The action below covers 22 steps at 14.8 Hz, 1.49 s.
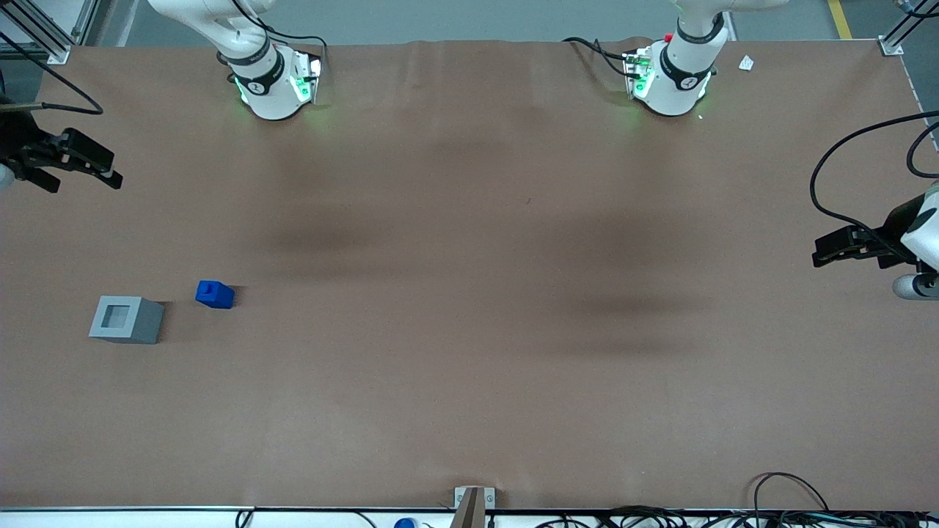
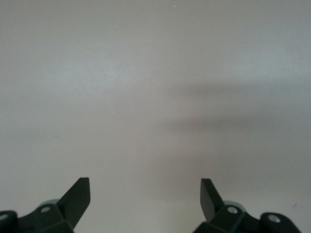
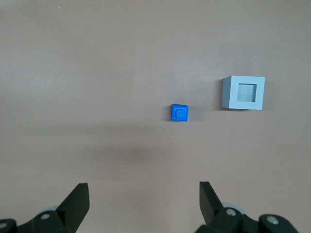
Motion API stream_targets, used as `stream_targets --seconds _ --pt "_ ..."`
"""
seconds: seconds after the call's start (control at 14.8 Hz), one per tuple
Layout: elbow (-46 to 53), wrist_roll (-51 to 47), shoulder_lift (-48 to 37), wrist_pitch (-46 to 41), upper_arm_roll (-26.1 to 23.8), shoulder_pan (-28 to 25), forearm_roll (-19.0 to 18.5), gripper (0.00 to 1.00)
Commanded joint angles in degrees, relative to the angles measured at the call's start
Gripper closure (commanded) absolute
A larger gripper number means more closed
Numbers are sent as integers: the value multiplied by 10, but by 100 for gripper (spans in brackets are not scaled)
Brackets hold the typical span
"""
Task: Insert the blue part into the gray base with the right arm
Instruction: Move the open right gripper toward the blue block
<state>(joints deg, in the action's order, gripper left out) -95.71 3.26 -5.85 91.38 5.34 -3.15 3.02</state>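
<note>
Gray base (image 1: 126, 320) nearest camera, on bench (image 1: 469, 367); blue part (image 1: 215, 294) just beside, apart. Pincer (image 1: 110, 176) raised at working arm's end, wide open, empty. Probably light, rigid, slick: grip flat sides.

Wide brown table cover (image 1: 469, 381) filled nearly everything, creased faintly along its top edge, soft dark shadows smudged across its middle. Gray floor (image 1: 477, 18) showed past it, a yellow line (image 1: 838, 18) painted on. Aluminium frame posts (image 1: 44, 37) stood at the corners; black cables (image 1: 660, 517) tangled along the near edge.
</note>
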Motion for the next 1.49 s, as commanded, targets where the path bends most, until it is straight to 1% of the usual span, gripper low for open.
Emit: stream_targets --seconds 0.0,0.54,0.74,0.88,1.22,1.42 --pt "-3 -1 -8 0 -1 2 -6 0" --pt "11 -2 5 2 0 6 -6 0" --pt "10 2 33 15 3 17 -5 0" --pt "4 3 46 32 3 27 -4 0" --pt "-21 4 61 75 1 20 -5 0" --pt "-50 5 91 139 1 22 -6 0"
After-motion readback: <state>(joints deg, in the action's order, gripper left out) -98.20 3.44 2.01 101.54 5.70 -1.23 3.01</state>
